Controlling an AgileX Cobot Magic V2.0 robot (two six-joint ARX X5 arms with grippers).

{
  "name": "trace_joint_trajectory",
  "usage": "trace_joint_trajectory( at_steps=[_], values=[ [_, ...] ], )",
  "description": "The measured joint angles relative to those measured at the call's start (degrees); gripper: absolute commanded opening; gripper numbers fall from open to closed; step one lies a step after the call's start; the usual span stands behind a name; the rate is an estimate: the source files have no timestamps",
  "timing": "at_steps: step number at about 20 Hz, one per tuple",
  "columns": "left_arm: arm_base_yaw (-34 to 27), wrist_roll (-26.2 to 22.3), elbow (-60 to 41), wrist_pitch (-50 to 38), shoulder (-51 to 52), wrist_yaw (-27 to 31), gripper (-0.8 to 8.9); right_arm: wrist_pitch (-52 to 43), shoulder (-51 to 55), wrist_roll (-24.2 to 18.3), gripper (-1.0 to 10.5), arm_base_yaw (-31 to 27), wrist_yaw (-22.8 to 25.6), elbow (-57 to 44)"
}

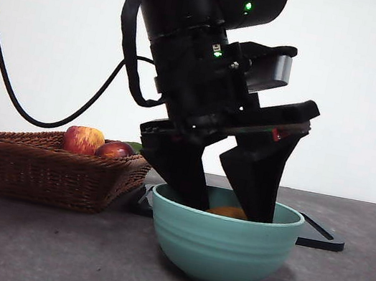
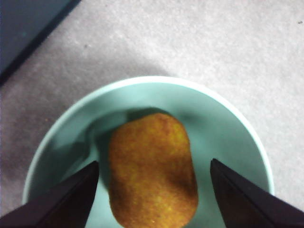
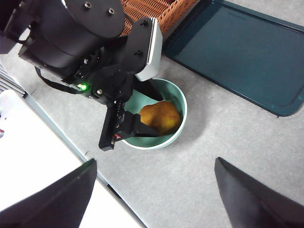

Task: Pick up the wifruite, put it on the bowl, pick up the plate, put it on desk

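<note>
On the dark grey matte desk [image 1: 24, 243] I count one mint-green ridged bowl [image 1: 220, 244], and inside it one golden-brown oval wifruite [image 2: 152, 168], lying on the bowl's floor. One brown woven wicker basket [image 1: 44, 170] beside it holds three fruits that I can make out: a red-yellow apple [image 1: 84, 140], a dark red fruit [image 1: 115, 149] and a green one behind them. One dark teal flat tray [image 3: 240, 52] lies behind. My left gripper [image 1: 230, 199] leans down into the bowl, jaws spread either side of the wifruite, not touching it. My right gripper [image 3: 152, 199] hangs high above, jaws wide apart, empty.
</note>
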State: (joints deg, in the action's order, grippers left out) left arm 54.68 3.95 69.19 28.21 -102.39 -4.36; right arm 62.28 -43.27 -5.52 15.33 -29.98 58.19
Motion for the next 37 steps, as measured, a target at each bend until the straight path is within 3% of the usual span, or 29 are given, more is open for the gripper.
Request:
trace_joint_trajectory(
  at_steps=[4, 10, 21, 27, 33, 37],
  values=[
    [0.0, 0.0, 2.6, 2.0, 0.8, 0.0, 3.79, 0.0, 0.0, 0.0, 4.0, 0.0, 0.0, 0.0],
    [-1.4, 0.7, 4.5, 2.5, 11.2, 0.1, 3.75, 0.0, 0.0, 0.0, 4.0, 0.0, 0.0, 0.0],
    [-17.3, 1.2, 4.4, 8.8, 33.7, -0.2, 3.75, 0.0, 0.0, 0.0, 4.0, 0.0, 0.0, 0.0],
    [-24.1, 1.0, -4.6, 12.0, 44.1, -8.9, 3.75, 0.0, 0.0, 0.0, 4.0, 0.0, 0.0, 0.0],
    [-24.3, -0.1, -16.4, 17.9, 51.4, -20.3, 3.74, 0.0, 0.0, 0.0, 4.0, 0.0, 0.0, 0.0],
    [-24.3, -2.0, -17.2, 22.1, 51.7, -24.5, 3.74, 0.0, 0.0, 0.0, 4.0, 0.0, 0.0, 0.0]
  ],
)
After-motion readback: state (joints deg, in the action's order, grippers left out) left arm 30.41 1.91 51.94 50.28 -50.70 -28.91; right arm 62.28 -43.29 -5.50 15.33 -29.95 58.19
